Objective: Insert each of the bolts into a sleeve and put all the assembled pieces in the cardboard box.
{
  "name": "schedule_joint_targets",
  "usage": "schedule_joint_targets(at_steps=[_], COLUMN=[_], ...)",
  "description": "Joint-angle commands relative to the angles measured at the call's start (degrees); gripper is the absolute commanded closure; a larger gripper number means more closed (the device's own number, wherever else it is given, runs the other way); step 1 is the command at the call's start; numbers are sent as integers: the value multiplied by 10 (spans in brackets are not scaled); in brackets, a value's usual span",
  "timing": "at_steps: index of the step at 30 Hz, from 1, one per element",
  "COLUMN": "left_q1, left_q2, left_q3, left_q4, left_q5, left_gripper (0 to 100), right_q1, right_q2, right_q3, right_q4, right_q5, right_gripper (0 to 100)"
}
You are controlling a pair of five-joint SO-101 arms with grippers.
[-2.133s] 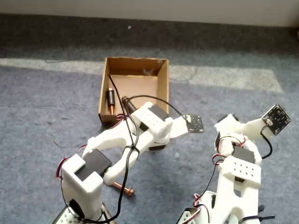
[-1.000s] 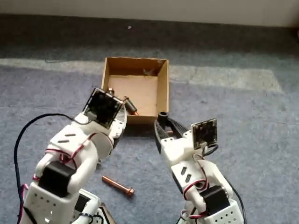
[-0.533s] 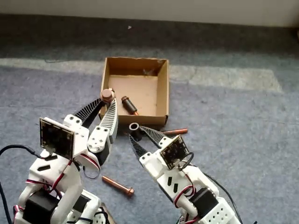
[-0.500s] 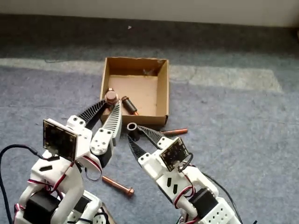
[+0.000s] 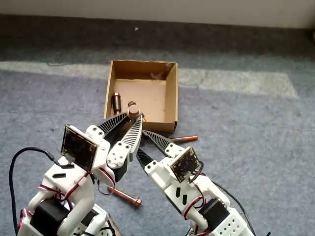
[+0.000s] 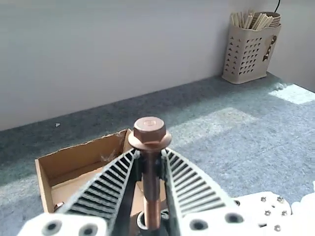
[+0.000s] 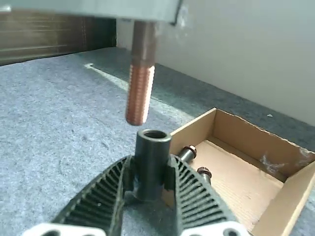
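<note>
Here, grey carpet [image 5: 256, 142] bears the cardboard box [image 5: 172, 93] — pale wall [image 6: 108, 49] behind.

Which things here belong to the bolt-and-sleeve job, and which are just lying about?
Job: bolt in left gripper; sleeve in right gripper; two loose bolts on the carpet; cardboard box holding two assembled pieces.
Lying about: basket of sticks.
</note>
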Motion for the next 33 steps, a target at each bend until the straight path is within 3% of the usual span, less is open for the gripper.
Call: schedule_joint_targets(at_steps=[1, 14, 33], left_q1=[7, 2, -28], left_q2=[-5, -5, -6], left_q3=[8, 19, 22], left_q4=[-18, -19, 4], left_q5=[7, 7, 7], left_gripper=[995, 995, 994], right_q1=[-7, -37, -18], right_q2=[-10, -10, -10], right_q3=[-12, -44, -80], right_q4=[-16, -36, -38], right_q5=[5, 6, 13], right_gripper=[994, 994, 994])
